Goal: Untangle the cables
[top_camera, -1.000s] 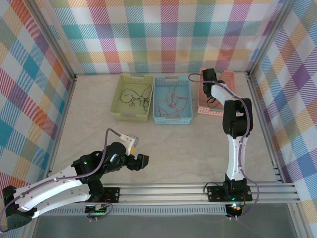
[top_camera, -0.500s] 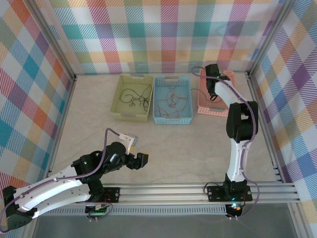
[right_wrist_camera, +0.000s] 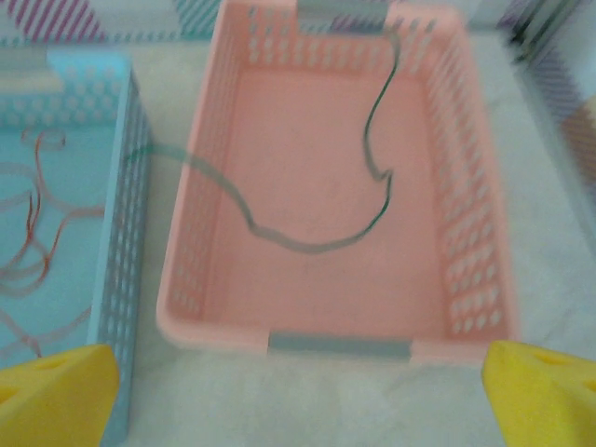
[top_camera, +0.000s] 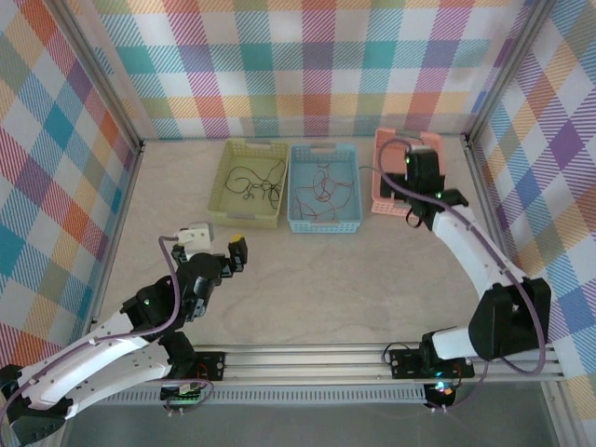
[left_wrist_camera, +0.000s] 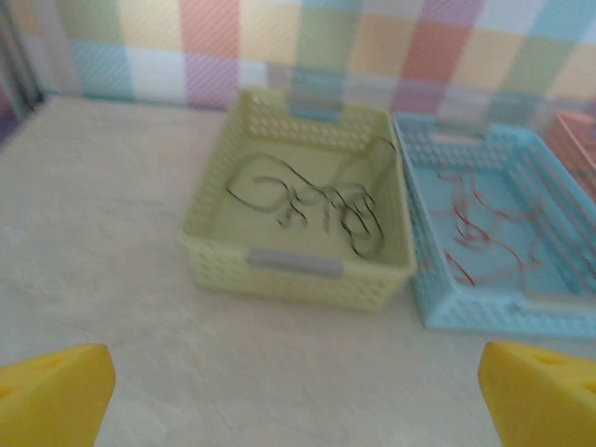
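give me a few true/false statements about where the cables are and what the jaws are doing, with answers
1. The green cable lies wholly inside the pink basket. False: it crosses the basket's left wall and reaches toward the blue basket.
2. The yellow-green basket holds dark cables. True.
3. The right gripper is shut on the green cable. False: its jaws stand open, holding nothing.
4. The orange-red cables lie in the blue basket. True.
5. The left gripper has its jaws open. True.
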`<state>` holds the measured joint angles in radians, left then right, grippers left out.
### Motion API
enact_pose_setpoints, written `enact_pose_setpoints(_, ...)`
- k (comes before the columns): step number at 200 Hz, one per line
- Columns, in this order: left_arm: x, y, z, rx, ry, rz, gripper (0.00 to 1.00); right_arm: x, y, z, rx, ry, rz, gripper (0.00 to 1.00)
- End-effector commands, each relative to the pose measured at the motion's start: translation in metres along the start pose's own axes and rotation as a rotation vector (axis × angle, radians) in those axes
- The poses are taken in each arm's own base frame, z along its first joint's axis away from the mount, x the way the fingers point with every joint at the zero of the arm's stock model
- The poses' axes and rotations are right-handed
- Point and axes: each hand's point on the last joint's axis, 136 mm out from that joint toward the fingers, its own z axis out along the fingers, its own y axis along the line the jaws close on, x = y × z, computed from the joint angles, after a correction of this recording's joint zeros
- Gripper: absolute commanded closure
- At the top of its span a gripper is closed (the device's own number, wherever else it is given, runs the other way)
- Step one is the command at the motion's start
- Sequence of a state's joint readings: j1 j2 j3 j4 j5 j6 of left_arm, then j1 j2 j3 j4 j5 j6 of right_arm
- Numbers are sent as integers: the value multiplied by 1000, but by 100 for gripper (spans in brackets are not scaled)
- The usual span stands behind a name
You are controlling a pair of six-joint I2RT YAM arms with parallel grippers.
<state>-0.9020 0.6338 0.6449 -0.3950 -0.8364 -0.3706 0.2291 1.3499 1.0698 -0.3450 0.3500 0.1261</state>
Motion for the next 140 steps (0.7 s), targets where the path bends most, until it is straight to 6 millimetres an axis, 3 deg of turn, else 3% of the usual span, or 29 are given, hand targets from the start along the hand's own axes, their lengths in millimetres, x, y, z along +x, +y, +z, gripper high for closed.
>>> enact_pose_setpoints(1, -14, 14, 12, -83, -94, 60, 0, 4, 12, -9, -106, -132, 52, 0)
enact_pose_setpoints(30, 3, 38, 33, -217, -91, 173, 0, 38, 15, -5, -145, -203, -51, 0)
enact_pose_setpoints(50, 26, 45, 58, -203, -59, 219, 0, 51, 17, 1, -157, -223, -84, 0)
enact_pose_setpoints(92, 57, 74, 106, -221, 31, 212, 0, 78, 13, 30, -121, -180, -95, 0)
enact_pose_setpoints(122, 72, 84, 140, -205, 86, 179, 0, 94, 9, 51, -123, -162, -74, 0)
enact_pose_setpoints(140, 79, 90, 161, -201, 110, 158, 0, 90, 6, 54, -121, -192, -57, 0)
